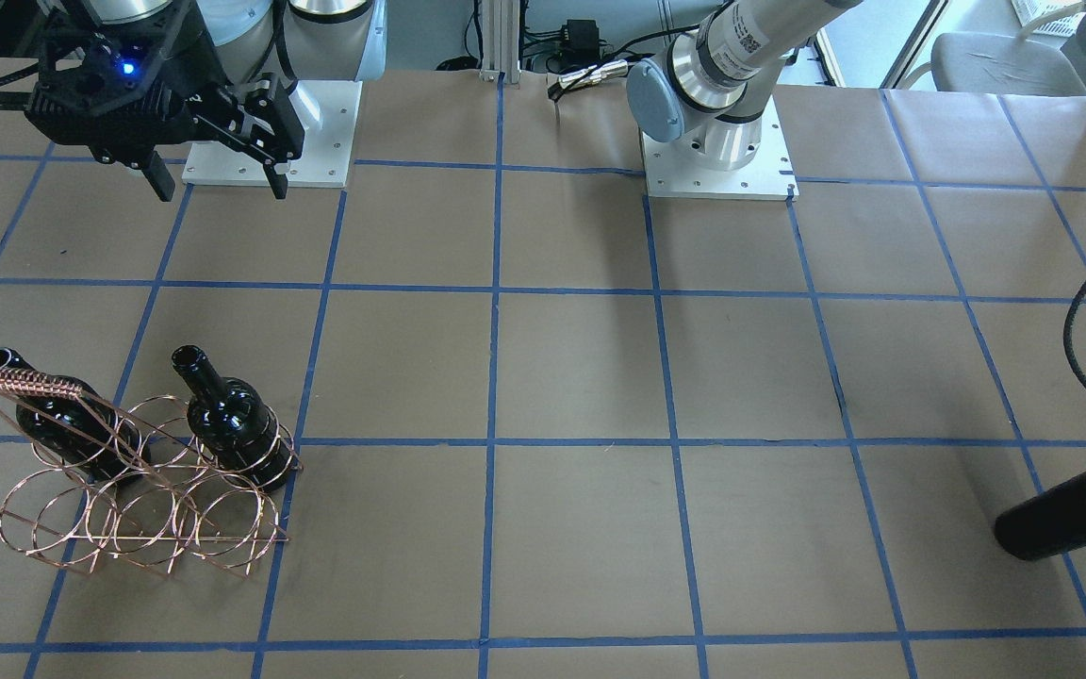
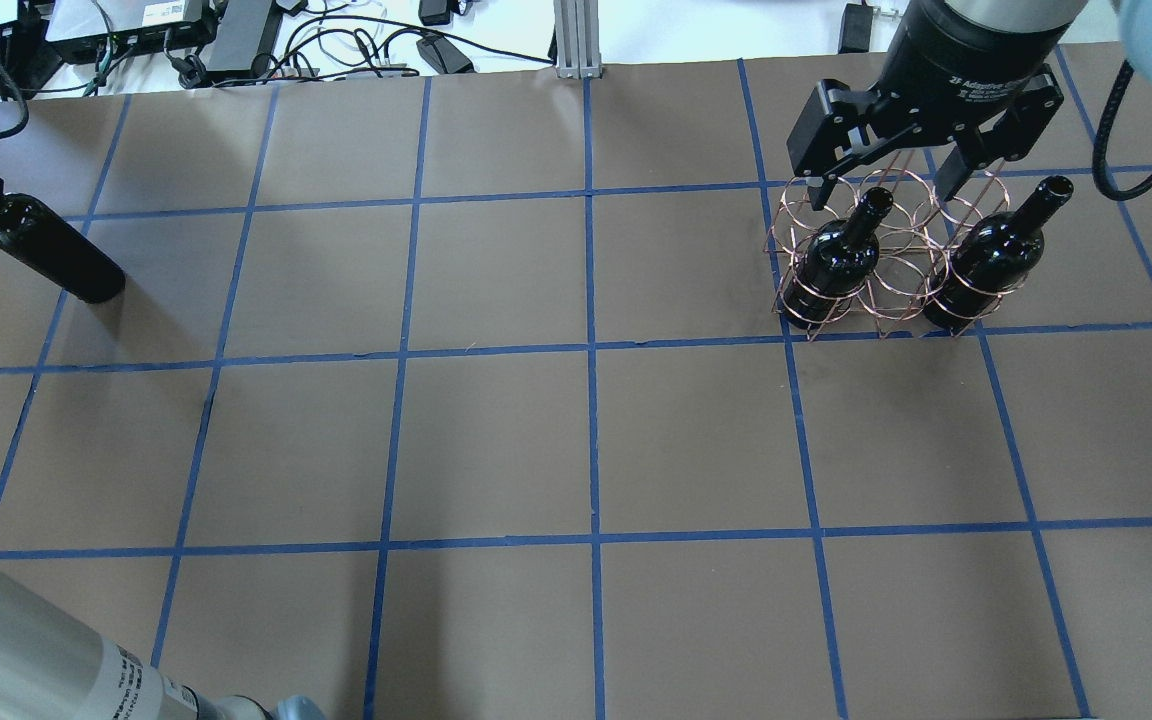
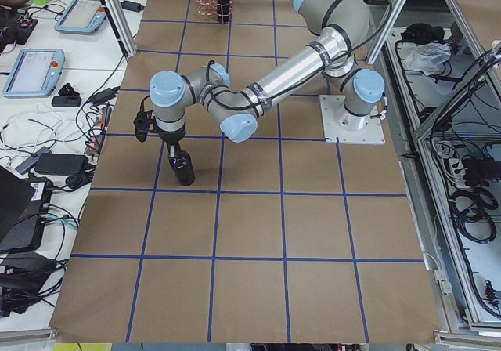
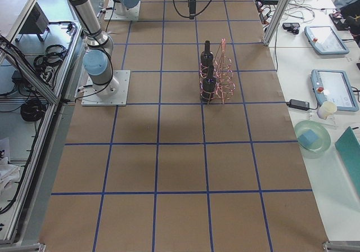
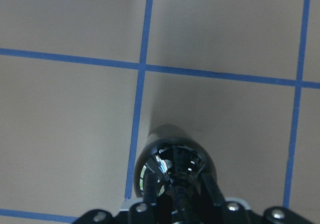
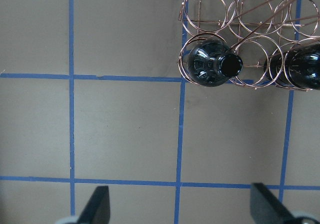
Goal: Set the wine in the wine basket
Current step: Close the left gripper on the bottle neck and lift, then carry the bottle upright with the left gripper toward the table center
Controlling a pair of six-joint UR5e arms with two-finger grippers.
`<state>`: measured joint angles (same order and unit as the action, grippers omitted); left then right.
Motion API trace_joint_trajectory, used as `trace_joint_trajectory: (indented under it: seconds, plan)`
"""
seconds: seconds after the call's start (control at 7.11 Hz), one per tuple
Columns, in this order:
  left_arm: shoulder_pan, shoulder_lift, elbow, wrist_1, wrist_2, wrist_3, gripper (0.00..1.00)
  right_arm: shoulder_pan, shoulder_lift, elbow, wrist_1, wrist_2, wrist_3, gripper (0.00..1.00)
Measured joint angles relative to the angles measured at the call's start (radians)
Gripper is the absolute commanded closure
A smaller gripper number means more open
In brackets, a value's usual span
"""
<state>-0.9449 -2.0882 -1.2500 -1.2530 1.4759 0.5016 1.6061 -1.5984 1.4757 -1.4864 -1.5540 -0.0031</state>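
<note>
My left gripper (image 5: pixel 177 196) is shut on the neck of a glossy black wine bottle (image 5: pixel 175 156), which it holds upright at the table's far left (image 2: pixel 51 255). I cannot tell whether the bottle touches the table. It also shows in the front view (image 1: pixel 1071 514) and in the left side view (image 3: pixel 182 169). The copper wire wine basket (image 2: pixel 896 285) stands on the right side with two matching black bottles (image 2: pixel 836 260) (image 2: pixel 986 265) in its end rings. The middle ring is empty. My right gripper (image 2: pixel 881 190) is open and empty, high above the basket (image 6: pixel 235 14).
The two arm bases (image 1: pixel 270 132) (image 1: pixel 717 151) stand at the robot's edge of the table. A black cable (image 1: pixel 1085 349) hangs over the table by the left arm. Brown paper with a blue tape grid (image 2: pixel 591 350) covers the table.
</note>
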Motion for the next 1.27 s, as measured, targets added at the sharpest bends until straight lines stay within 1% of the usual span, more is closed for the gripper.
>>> trace_joint_trajectory:
  seconds: [0.56,0.84,1.27]
  plan:
    - [-0.026,0.04,0.0,-0.035,0.003,-0.022,1.0,0.0,0.0,0.0,0.0,0.001,0.002,0.0]
    - [-0.109,0.088,-0.023,-0.05,0.003,-0.111,1.0,0.0,0.0,0.0,0.0,0.001,0.001,0.0]
    - [-0.246,0.175,-0.128,-0.041,0.001,-0.248,1.0,0.0,0.0,0.0,0.0,0.0,-0.001,0.0]
